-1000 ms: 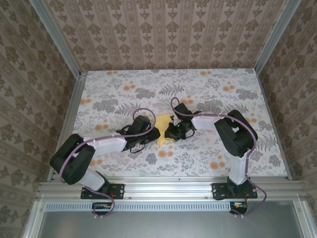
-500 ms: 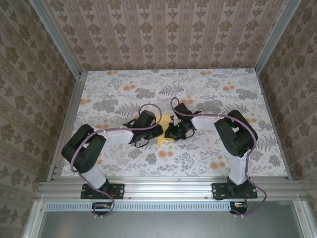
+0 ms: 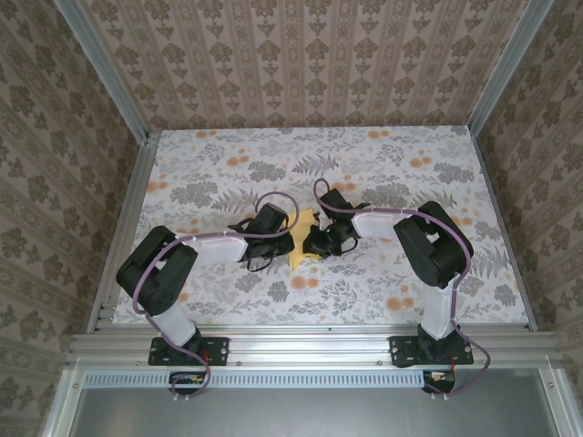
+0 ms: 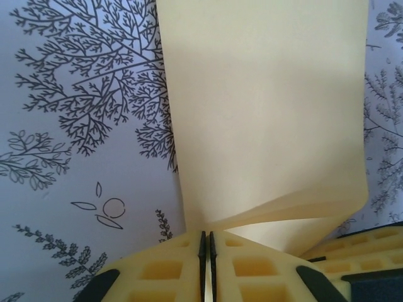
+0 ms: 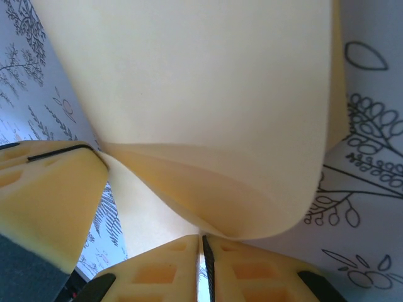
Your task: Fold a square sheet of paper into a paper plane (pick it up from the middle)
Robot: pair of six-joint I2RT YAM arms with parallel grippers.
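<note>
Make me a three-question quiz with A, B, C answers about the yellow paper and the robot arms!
1. Where on the table is the yellow paper?
A. at the far edge
B. in the middle, between the left end effector and the right end effector
C. on an arm's base

2. What colour are the round flower prints?
A. orange
B. blue
C. green

3. How is the paper?
A. lying flat
B. bent, between the two end effectors
C. torn in two

Answers:
1 B: the top view shows it between the two wrists.
2 A: orange blooms dot the grey leaf pattern.
3 B: each wrist view shows slightly open fingers at curved paper.
</note>
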